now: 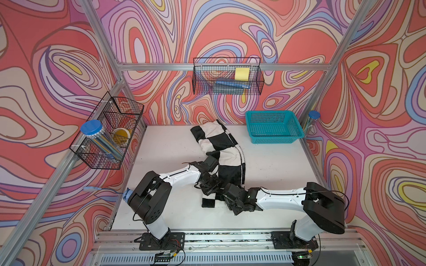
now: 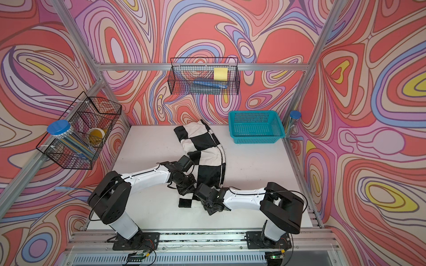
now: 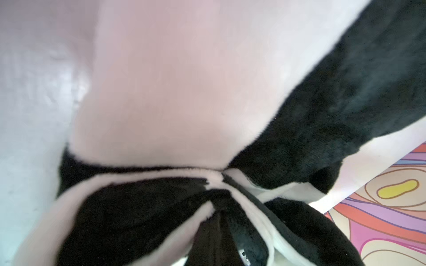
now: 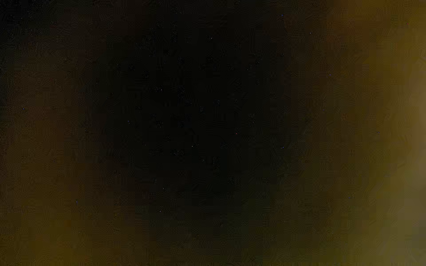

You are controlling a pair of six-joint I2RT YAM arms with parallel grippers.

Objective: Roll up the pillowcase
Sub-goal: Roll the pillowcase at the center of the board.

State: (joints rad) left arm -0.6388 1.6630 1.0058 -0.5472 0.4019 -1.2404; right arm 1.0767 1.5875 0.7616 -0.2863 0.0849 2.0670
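The pillowcase (image 1: 221,142) (image 2: 202,142) is bunched into a long black-and-white checked strip running from the back middle of the white table (image 1: 166,147) toward the front. A small-checked corner (image 1: 208,202) pokes out at its near end. My left gripper (image 1: 212,186) (image 2: 186,187) is on that near end. In the left wrist view the fuzzy pillowcase (image 3: 184,103) gathers into folds pinched in the left gripper (image 3: 219,211). My right gripper (image 1: 227,195) (image 2: 201,195) lies on the same end, beside the left one. The right wrist view is dark, its lens covered.
A teal plastic basket (image 1: 272,112) (image 2: 252,112) stands at the back right corner. A wire basket (image 1: 228,76) hangs on the back wall. Another wire basket (image 1: 108,135), holding a blue-lidded jar, hangs on the left wall. Aluminium frame posts border the table.
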